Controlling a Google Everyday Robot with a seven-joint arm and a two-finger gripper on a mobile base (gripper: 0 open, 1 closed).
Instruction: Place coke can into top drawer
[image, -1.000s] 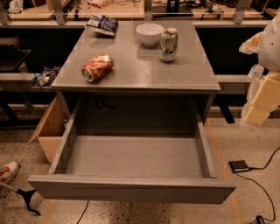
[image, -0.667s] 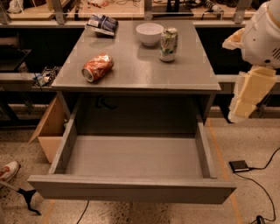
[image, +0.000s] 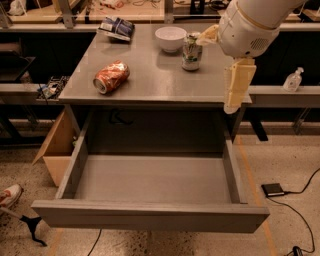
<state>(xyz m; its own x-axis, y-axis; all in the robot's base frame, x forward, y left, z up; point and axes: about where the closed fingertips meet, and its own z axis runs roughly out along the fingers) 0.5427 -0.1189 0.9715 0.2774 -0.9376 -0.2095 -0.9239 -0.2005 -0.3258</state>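
**Arm swings in over the table, can not yet in the drawer**

Since a second ago the arm has come in from the right edge of the view, and the gripper (image: 237, 84) now hangs over the right side of the table (image: 155, 80). Nothing else has shifted. Most of the arm is cut off by the top and right edges, and its bulky white housing hides much of the rest, but the gripper is plainly wide open; nothing is seen held in it.

The coke can (image: 111, 76) lies on its side on the table top, well to the left of the gripper and slightly nearer the front. A white and green can (image: 191, 51) stands upright just left of the gripper, partly behind the arm, with a white bowl (image: 170, 38) beyond it; what the bowl holds cannot be made out. The top drawer (image: 150, 218) is pulled fully out below and forward of the gripper, its bare grey floor showing. A cardboard box (image: 56, 150) sits half hidden under the table, far left and below
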